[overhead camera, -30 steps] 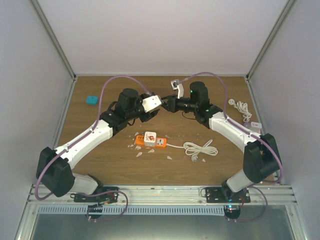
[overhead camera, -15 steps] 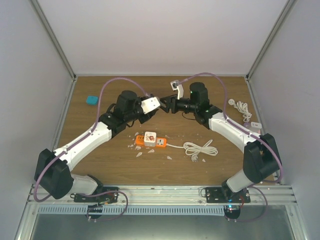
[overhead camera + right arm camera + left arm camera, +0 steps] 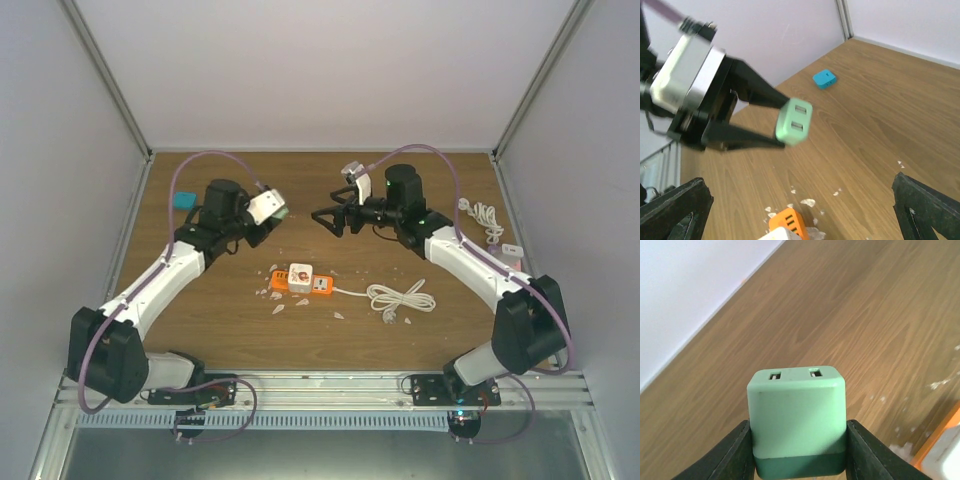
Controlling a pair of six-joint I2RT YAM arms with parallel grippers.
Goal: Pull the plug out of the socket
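1. surface point(image 3: 300, 345): brown wood-grain board with pale wall panels on 3 sides.
2. left arm point(image 3: 160, 280): white and black, reaching from the near-left corner toward the far edge. Its left claw point(image 3: 279, 213) is pinching the mint-green USB charger plug point(image 3: 796, 412) by 2 opposite sides, with 1 black finger point(image 3: 735, 455) on each.
3. right arm point(image 3: 465, 262): white and black, reaching from the near-right corner toward the far edge. Its right claw point(image 3: 325, 220) is spread wide and holds nothing. It points at the left claw with a clear gap between the 2.
4. white cable point(image 3: 400, 298): loose coil right of the middle, its lead running to the power strip point(image 3: 305, 281).
5. second white cable point(image 3: 485, 214): bundled by the right edge, with a small white block point(image 3: 512, 250) near it.
6. power strip: orange and white, lying flat near the middle of the surface. A white block with a red mark point(image 3: 299, 272) sits on it.
7. turquoise box point(image 3: 183, 199): lying near the far-left corner.
8. mint-green USB charger plug: a cube with 2 USB ports on the face turned away from the left wrist. It is held in the air between the middle and the far-left corner, well apart from the power strip. Its prongs are hidden.
9. white scraps point(image 3: 279, 303): scattered around the power strip.
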